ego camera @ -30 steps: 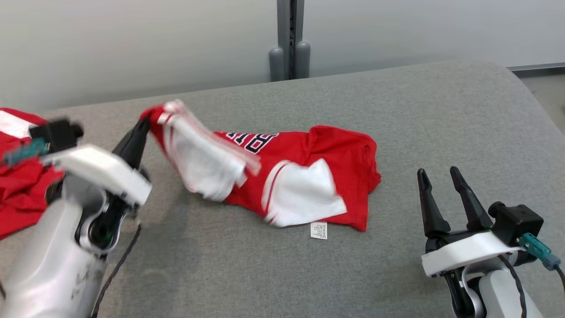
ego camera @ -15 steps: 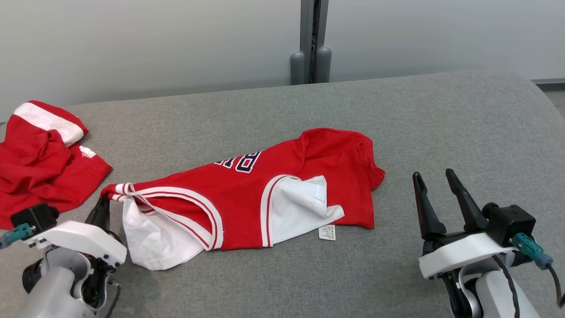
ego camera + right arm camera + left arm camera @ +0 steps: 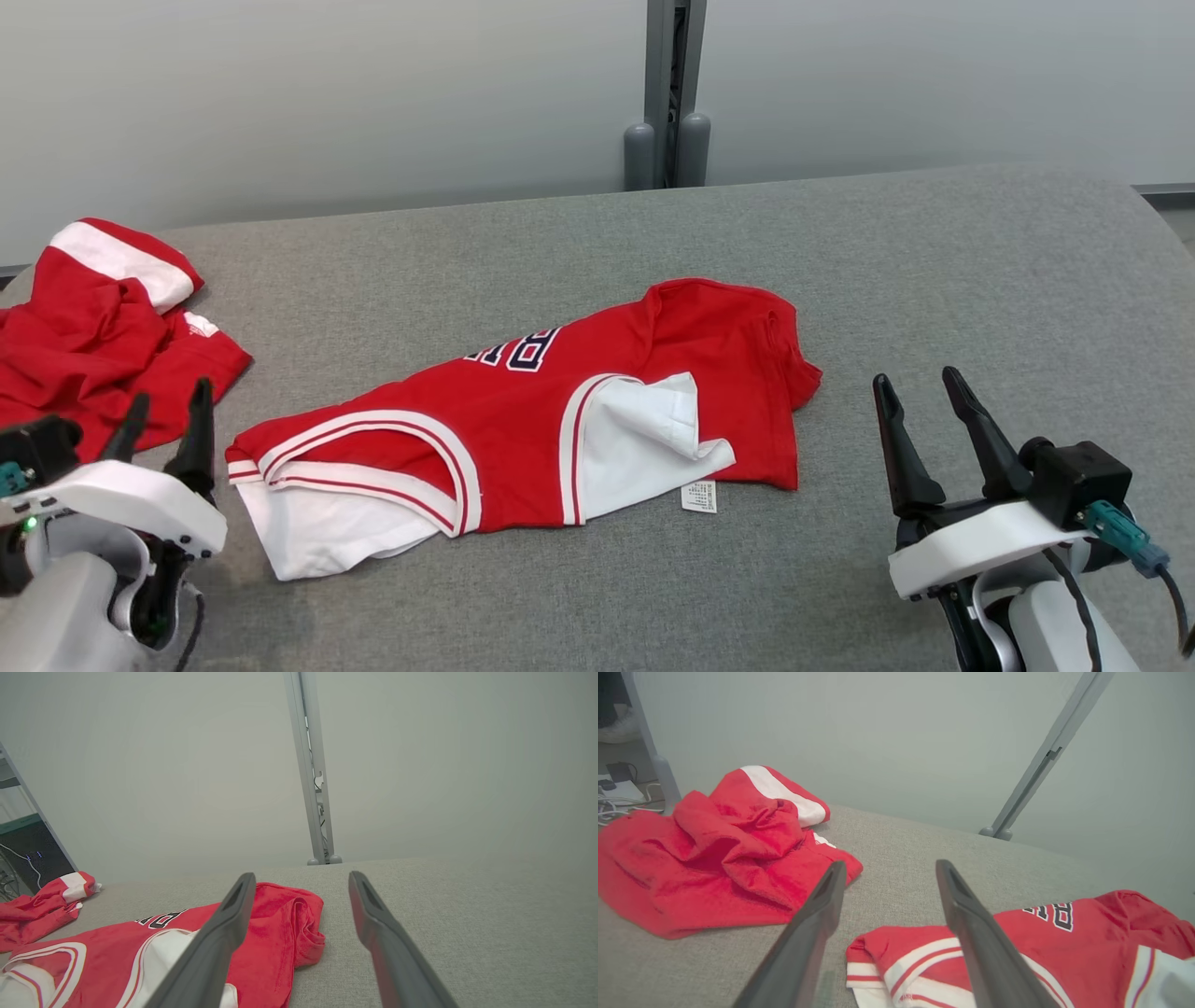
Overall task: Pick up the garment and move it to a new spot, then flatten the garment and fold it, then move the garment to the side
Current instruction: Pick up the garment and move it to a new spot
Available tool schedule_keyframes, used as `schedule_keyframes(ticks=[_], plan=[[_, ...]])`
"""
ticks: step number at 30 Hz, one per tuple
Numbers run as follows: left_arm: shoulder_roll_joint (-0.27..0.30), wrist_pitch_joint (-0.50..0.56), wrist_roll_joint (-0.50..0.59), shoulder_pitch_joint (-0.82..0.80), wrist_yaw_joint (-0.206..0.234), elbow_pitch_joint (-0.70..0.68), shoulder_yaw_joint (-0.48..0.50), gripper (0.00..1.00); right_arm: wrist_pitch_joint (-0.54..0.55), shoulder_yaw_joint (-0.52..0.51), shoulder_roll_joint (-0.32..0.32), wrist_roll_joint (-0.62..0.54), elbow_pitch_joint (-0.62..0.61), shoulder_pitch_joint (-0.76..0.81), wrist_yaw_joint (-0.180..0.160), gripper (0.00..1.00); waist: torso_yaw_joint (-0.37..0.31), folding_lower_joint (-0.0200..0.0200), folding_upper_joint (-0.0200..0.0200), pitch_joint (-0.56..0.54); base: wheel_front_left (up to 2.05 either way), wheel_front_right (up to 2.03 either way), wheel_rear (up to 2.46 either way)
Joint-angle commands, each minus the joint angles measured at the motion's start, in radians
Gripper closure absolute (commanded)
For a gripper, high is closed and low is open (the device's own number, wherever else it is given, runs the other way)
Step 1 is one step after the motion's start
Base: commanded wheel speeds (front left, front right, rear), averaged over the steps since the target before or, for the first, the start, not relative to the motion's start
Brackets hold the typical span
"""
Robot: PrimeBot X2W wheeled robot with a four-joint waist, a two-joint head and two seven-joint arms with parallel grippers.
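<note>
A red garment (image 3: 597,401) with white trim and dark letters lies crumpled and half spread in the middle of the grey padded table (image 3: 934,280); its white lining shows at the left end and centre, and a tag sticks out at its near edge. My left gripper (image 3: 166,411) stands open just left of the garment's left end (image 3: 896,961), holding nothing. Well apart from the garment's right end (image 3: 289,933), my right gripper (image 3: 920,392) is open and empty.
A second red and white garment (image 3: 93,317) lies bunched at the table's far left edge (image 3: 714,849). A grey post (image 3: 667,93) rises behind the table against a pale wall. Bare table surface stretches to the right and along the near edge.
My left gripper dragged the garment's left end down to the table, then opened and let it go. The garment now lies spread out. The camera has shifted a little.
</note>
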Motion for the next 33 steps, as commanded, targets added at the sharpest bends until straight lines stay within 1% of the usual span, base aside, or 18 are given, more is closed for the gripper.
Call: schedule_keyframes(ticks=[1, 4, 6, 9, 11, 13, 18, 21, 24, 30, 33], plan=[[0.011, -0.006, 0.018, 0.012, 0.012, -0.024, 0.01, 0.0, -0.004, -0.005, -0.009, 0.001, -0.002, 0.0, 0.002, 0.0, 0.004, 0.0, -0.0001, 0.001, 0.0, 0.0, 0.0], [0.022, -0.005, 0.083, 0.061, 0.055, -0.157, 0.043, 0.0, -0.004, -0.016, -0.016, -0.001, -0.015, 0.009, 0.002, 0.0, 0.021, 0.0, -0.0001, 0.003, 0.0, 0.0, 0.0], [0.027, -0.005, 0.132, 0.1, 0.094, -0.261, 0.071, 0.0, -0.004, -0.024, -0.02, -0.003, -0.024, 0.018, 0.002, 0.0, 0.034, 0.0, -0.0001, 0.007, 0.0, 0.0, 0.0], [0.019, -0.005, 0.194, 0.181, 0.144, -0.41, 0.104, 0.0, -0.004, -0.037, -0.024, -0.007, -0.03, 0.028, 0.002, 0.0, 0.047, 0.0, -0.0001, 0.012, 0.0, 0.0, 0.0], [0.005, -0.005, 0.229, 0.231, 0.173, -0.495, 0.121, 0.0, -0.004, -0.044, -0.026, -0.011, -0.039, 0.037, 0.002, 0.0, 0.055, 0.0, -0.0001, 0.012, 0.0, 0.0, 0.0], [-0.017, -0.005, 0.247, 0.276, 0.19, -0.567, 0.14, 0.0, -0.004, -0.05, -0.026, -0.019, -0.052, 0.052, 0.002, 0.0, 0.064, 0.0, -0.0001, 0.012, 0.0, 0.0, 0.0], [-0.069, -0.005, 0.319, 0.386, 0.228, -0.679, 0.181, 0.0, -0.004, -0.073, -0.021, -0.023, -0.088, 0.084, 0.002, 0.0, 0.066, 0.0, -0.0001, 0.011, 0.0, 0.0, 0.0], [-0.104, -0.005, 0.351, 0.431, 0.239, -0.705, 0.187, 0.0, -0.004, -0.08, -0.013, -0.026, -0.097, 0.096, 0.002, 0.0, 0.065, 0.0, -0.0001, 0.011, 0.0, 0.0, 0.0], [-0.13, -0.005, 0.373, 0.452, 0.235, -0.713, 0.184, 0.0, -0.004, -0.079, -0.009, -0.029, -0.098, 0.105, 0.002, 0.0, 0.062, 0.0, -0.0001, 0.01, 0.0, 0.0, 0.0], [-0.139, -0.005, 0.39, 0.455, 0.219, -0.701, 0.192, 0.0, -0.004, -0.063, -0.005, -0.029, -0.084, 0.091, 0.002, 0.0, 0.055, 0.0, -0.0001, -0.001, 0.0, 0.0, 0.0], [-0.141, -0.005, 0.395, 0.457, 0.217, -0.698, 0.194, 0.0, -0.004, -0.03, -0.005, -0.012, -0.073, 0.086, 0.002, 0.0, 0.054, 0.0, -0.0001, -0.005, 0.0, 0.0, 0.0]])
